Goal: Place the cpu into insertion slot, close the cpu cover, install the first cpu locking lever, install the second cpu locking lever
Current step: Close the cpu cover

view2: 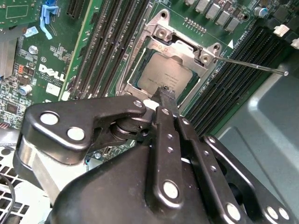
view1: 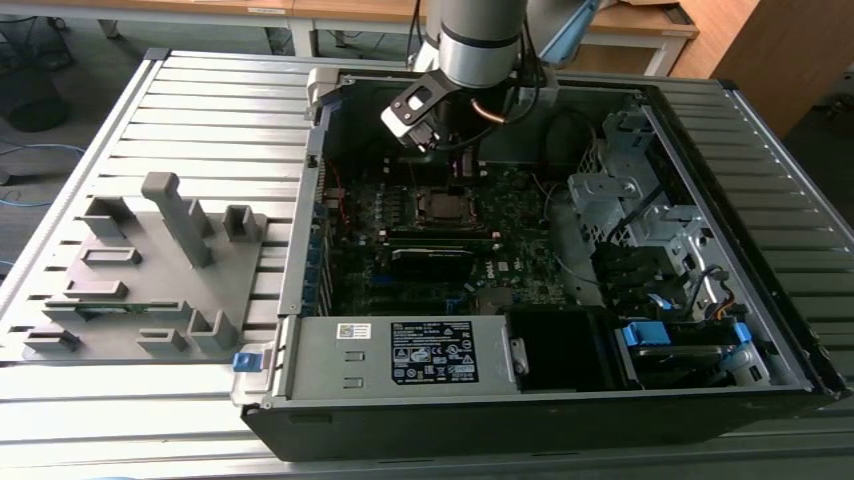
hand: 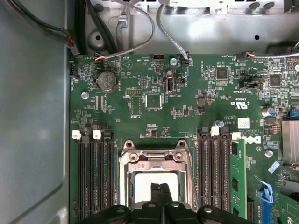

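1. Cpu, small flat square chip with a dull grey face: seated in the insertion slot, a square socket with a silvery metal rim, on the green motherboard. Placement looks done.
2. Cpu cover, thin silvery frame plate with a square window: appears lowered over the chip, so closing seems done or nearly.
3. Locking lever, thin silver rod: juts free over the long black memory slots. Both lever steps look outstanding.
4. Gripper: black fingers pressed together, holding nothing, tip just above the chip's edge.
5. Open dark computer case: contains the motherboard and a grey labelled power supply box. It stands on a slatted grey table beside a grey moulded fixture tray.
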Controlling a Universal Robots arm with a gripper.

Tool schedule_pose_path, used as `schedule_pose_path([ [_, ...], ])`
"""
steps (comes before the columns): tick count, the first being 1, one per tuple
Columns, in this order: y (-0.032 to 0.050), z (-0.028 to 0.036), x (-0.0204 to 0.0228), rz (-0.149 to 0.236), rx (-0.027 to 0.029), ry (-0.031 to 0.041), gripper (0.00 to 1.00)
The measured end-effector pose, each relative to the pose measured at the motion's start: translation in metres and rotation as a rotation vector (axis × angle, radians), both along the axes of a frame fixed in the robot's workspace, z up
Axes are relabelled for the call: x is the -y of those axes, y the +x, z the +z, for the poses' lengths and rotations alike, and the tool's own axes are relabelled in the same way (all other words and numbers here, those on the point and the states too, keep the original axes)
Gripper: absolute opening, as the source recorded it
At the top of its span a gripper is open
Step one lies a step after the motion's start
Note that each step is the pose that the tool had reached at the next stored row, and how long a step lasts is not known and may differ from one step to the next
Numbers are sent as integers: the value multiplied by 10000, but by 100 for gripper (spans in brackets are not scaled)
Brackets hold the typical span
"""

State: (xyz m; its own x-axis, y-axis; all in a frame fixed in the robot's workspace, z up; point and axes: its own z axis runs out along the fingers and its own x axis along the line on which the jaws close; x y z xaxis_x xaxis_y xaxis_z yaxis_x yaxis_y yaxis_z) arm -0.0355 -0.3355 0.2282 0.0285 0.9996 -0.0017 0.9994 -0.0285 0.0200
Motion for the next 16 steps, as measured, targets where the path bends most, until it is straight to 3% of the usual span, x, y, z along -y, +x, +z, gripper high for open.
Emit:
schedule_pose_path([
  [5,0,-2,0,409,0,0,11],
  [16,0,-2,0,534,0,0,11],
])
